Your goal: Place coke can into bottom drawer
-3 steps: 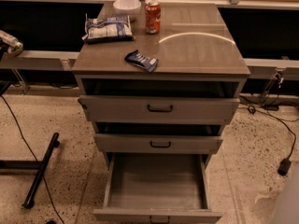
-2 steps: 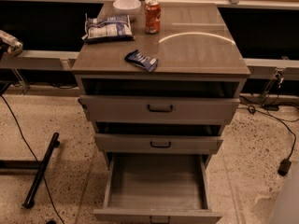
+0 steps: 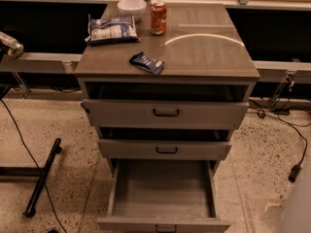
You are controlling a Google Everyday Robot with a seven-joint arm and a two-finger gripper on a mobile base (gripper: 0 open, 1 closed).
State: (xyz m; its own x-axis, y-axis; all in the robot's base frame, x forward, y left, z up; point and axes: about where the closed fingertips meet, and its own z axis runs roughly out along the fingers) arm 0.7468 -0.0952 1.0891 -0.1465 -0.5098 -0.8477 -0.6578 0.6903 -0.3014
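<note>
The coke can point(image 3: 158, 17) is red with a silver top. It stands upright at the back of the grey cabinet top point(image 3: 204, 52), right of a white bowl point(image 3: 131, 7). The bottom drawer point(image 3: 163, 188) is pulled wide open, and its plain grey inside holds nothing. The two shallower drawers above it, the top one point(image 3: 165, 112) and the middle one point(image 3: 165, 149), are each pulled out a little. The gripper is not in view. Only a pale blurred shape point(image 3: 297, 208) shows at the bottom right edge.
A blue-white snack bag point(image 3: 112, 29) lies at the back left of the cabinet top. A small dark blue packet point(image 3: 146, 62) lies near the front edge. A black stand leg point(image 3: 43, 176) and cables lie on the speckled floor to the left. Cables and a plug point(image 3: 293, 173) lie to the right.
</note>
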